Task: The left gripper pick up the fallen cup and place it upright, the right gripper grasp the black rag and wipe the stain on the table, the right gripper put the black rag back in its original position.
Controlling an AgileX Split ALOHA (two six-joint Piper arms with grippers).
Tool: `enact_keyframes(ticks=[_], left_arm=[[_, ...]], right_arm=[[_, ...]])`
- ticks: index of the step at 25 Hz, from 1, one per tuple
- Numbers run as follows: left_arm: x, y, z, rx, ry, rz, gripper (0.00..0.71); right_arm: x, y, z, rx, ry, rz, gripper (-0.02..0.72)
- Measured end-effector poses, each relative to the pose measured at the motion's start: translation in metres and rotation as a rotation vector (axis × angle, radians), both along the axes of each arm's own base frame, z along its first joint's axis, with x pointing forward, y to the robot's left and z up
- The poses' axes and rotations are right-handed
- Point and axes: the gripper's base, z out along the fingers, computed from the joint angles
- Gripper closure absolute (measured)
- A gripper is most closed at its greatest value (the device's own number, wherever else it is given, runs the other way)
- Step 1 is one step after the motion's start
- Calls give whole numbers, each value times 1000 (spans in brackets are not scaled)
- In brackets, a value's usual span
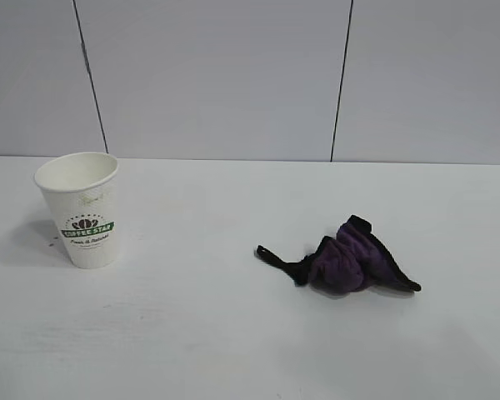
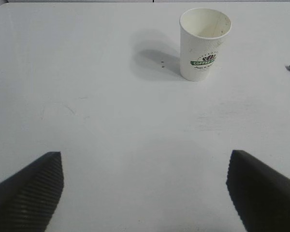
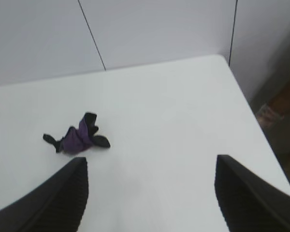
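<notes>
White table (image 1: 233, 350), cup (image 1: 82, 208) upright, black rag (image 1: 346, 258) crumpled apart from it, left tool (image 2: 145, 191) and right tool (image 3: 150, 193) both spread, empty

the cup (image 2: 205, 43) stands upright on the table (image 2: 111, 121) — left gripper (image 2: 145, 188) fingers spread wide, well apart from it.
</notes>
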Motion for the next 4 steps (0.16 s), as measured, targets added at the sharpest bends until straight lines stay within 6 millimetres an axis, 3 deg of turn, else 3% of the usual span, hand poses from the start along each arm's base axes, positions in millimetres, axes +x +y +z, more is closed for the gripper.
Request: enact_keyframes(ticks=[4], left_arm=[[0,0,0,0,0,0,52]], right_arm=[[6,0,-6,0,-9,2,202]])
